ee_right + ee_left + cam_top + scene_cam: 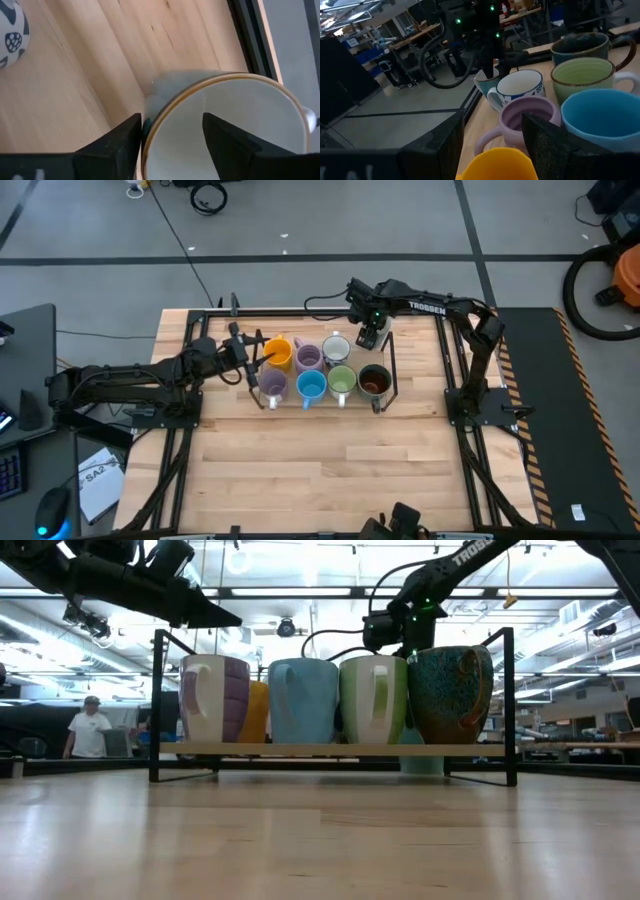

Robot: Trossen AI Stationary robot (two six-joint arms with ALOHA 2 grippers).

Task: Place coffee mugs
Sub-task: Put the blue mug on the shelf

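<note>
Seven mugs stand on the black wire rack (392, 370). The far row is orange (279, 353), lavender (308, 357) and white patterned (336, 346). The near row is lavender (272, 386), blue (311, 386), light green (342, 381) and dark brown-black (374, 381). My left gripper (254, 361) is open, level, at the rack's left end, its fingers above the orange mug (496, 165). My right gripper (370, 337) is open, pointing down over the pale grey-white mug (225, 120) at the rack's far right corner, one finger inside the mug and one outside. My left gripper comes level from the table's left, and the orange mug's rim (470, 162) lies below its fingers; they do not touch it. My right gripper straddles the pale mug's rim (150, 127) from above. The outer finger (125, 137) is close against the wall, the inner finger (225, 137) stands clear of it. The mug stands upright on wood.
The rack's black rail (245, 30) runs right beside the pale mug. The white patterned mug (12, 30) is its neighbour toward the rack's middle. Bare wood lies on the near half of the table (320, 470). A person (90, 730) stands in the room beyond.
</note>
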